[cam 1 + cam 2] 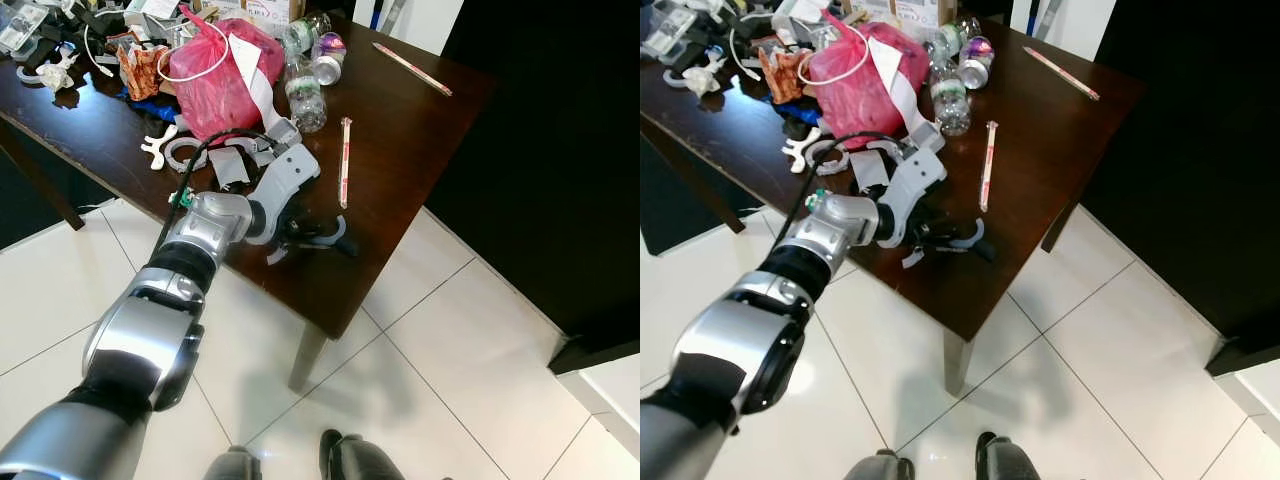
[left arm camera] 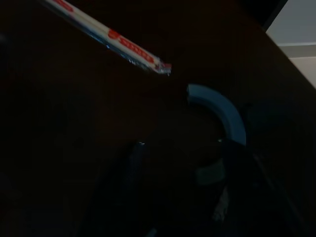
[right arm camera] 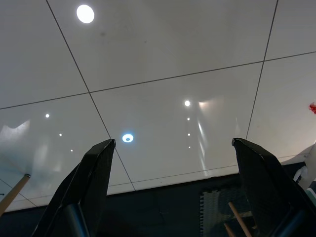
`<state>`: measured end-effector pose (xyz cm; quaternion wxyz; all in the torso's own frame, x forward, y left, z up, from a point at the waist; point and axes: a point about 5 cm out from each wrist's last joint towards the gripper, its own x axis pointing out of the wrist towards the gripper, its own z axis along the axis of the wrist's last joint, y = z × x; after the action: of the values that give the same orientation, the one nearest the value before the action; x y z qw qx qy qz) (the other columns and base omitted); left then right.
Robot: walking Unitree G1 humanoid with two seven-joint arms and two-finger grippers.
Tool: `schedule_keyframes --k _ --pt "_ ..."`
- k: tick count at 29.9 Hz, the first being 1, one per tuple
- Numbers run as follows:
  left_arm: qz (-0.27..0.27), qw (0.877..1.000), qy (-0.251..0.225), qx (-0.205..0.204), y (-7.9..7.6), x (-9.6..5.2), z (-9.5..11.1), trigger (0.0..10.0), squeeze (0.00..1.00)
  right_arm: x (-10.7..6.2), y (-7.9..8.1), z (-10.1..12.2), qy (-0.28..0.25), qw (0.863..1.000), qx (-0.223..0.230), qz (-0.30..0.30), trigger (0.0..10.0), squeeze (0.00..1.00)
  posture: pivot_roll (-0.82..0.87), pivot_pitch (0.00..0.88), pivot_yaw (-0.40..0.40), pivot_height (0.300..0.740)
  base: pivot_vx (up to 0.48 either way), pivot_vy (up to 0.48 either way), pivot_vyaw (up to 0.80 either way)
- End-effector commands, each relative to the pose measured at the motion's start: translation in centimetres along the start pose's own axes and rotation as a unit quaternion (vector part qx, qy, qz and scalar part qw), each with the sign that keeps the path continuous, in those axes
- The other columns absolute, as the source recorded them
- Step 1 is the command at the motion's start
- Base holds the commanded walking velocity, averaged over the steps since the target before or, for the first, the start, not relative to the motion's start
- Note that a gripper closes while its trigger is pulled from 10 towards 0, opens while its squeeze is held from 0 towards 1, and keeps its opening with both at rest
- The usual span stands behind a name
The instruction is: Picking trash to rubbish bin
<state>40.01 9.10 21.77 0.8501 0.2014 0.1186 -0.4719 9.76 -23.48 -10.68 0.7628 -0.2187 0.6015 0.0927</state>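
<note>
My left gripper (image 1: 322,237) reaches over the near part of the dark wooden table (image 1: 400,140). In the left wrist view its black fingers (image 2: 132,168) stand apart, open, low over the tabletop. A small curved grey piece (image 2: 223,114) lies just past one fingertip, and a smaller grey scrap (image 2: 210,174) sits between the fingers. A paper-wrapped stick (image 1: 345,160) lies just beyond the gripper. A pink plastic bag (image 1: 225,75), clear plastic bottles (image 1: 305,95) and a can (image 1: 327,68) are piled further back. My right gripper (image 3: 174,143) hangs open over the floor.
Cables, wrappers and white parts (image 1: 60,50) crowd the table's far left. A second wrapped stick (image 1: 412,68) lies near the far right edge. White tiled floor (image 1: 470,360) spreads to the right of the table, and a dark wall (image 1: 560,150) stands beyond it.
</note>
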Motion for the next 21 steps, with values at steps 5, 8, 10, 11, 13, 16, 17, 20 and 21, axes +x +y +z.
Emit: schedule_keyframes --k 5,8,10,11,13,16,17,20,21 --pt "-0.017 0.999 0.032 0.004 -0.1 0.1 0.3 10.0 1.00 -0.1 0.8 -1.9 0.029 0.999 0.008 0.012 10.0 0.00 -0.04 0.290 -0.025 0.740 0.000 0.000 0.00" --pt "-0.024 0.999 0.033 0.006 -0.3 0.2 0.4 10.0 1.00 -0.1 0.9 -2.0 0.029 0.999 0.009 0.012 10.0 0.00 -0.04 0.294 -0.023 0.740 0.000 0.000 0.00" --pt "-0.032 0.999 0.037 0.010 -0.4 0.3 0.4 10.0 1.00 -0.1 1.0 -2.0 0.030 0.999 0.010 0.013 10.0 0.00 -0.04 0.295 -0.023 0.740 0.000 0.000 0.00" --pt "-0.035 0.999 0.038 0.011 -0.5 0.4 0.4 10.0 1.00 -0.1 1.0 -2.0 0.030 0.999 0.010 0.013 10.0 0.00 -0.04 0.297 -0.022 0.740 0.000 0.000 0.00" --pt "-0.039 0.998 0.039 0.015 -0.6 0.5 0.4 10.0 1.00 -0.1 1.0 -2.1 0.030 0.999 0.011 0.013 10.0 0.00 -0.04 0.298 -0.022 0.740 0.000 0.000 0.00" --pt "-0.053 0.997 0.037 0.029 -0.9 0.7 0.5 10.0 1.00 -0.1 1.1 -2.2 0.031 0.999 0.012 0.013 10.0 0.00 -0.04 0.299 -0.022 0.740 0.000 0.000 0.00" --pt "-0.058 0.997 0.045 0.029 -1.0 0.7 0.2 10.0 1.00 -0.1 1.1 -2.2 0.031 0.999 0.012 0.013 10.0 0.00 -0.04 0.304 -0.022 0.740 0.000 0.000 0.00" --pt "-0.065 0.996 0.054 0.028 -1.2 0.8 -0.1 10.0 1.00 -0.1 1.1 -2.3 0.032 0.999 0.013 0.013 10.0 0.00 -0.04 0.304 -0.022 0.740 0.000 0.000 0.00" --pt "-0.067 0.996 0.061 0.029 -1.3 0.9 -0.3 10.0 0.33 -0.1 1.1 -2.3 0.032 0.999 0.013 0.013 10.0 0.00 -0.04 0.306 -0.022 0.740 0.000 0.000 0.00"
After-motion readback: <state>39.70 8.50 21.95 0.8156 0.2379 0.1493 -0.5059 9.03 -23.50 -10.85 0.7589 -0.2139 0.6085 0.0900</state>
